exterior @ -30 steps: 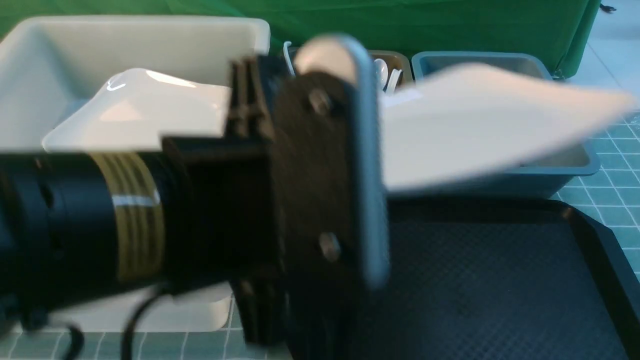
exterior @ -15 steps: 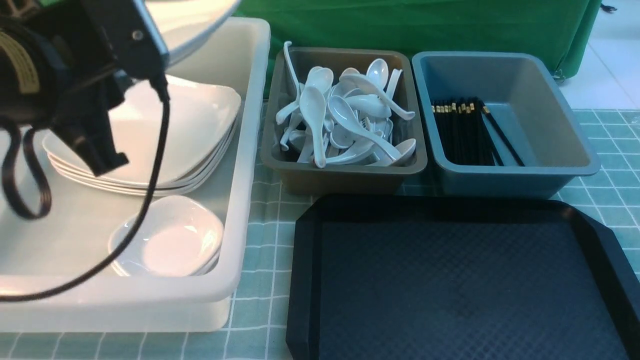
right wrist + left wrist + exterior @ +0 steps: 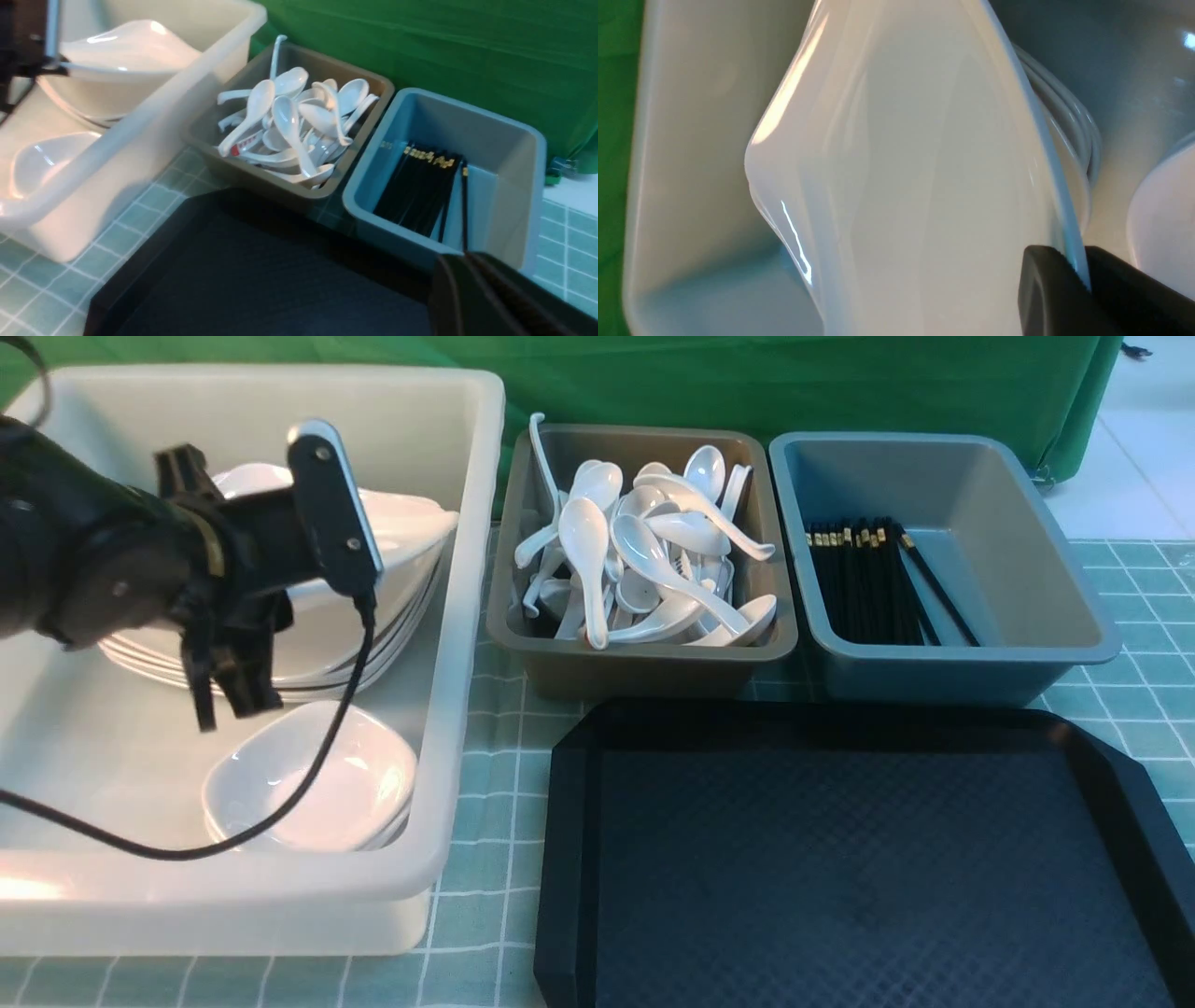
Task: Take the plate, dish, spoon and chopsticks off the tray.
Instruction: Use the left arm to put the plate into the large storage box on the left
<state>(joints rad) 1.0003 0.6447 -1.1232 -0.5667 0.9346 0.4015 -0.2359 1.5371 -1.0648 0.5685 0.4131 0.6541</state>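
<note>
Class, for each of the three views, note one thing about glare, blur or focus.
Front view: sharp, soft glare on the white tub's rim. Left wrist view: the plate fills the frame, soft-focused, with bright streaks along its edge. Right wrist view: slightly hazy; the right gripper is a dark out-of-focus mass.

A table covered with a teal cloth printed in a white grid (image 3: 485,859) carries four things directly. The black tray (image 3: 859,859) sits at about five o'clock in the front view. A large white tub (image 3: 457,616) lies at nine o'clock. A brown-grey bin (image 3: 644,667) stands at twelve, just beside a blue-grey bin (image 3: 952,672) at one o'clock; whether the two touch is unclear.
</note>
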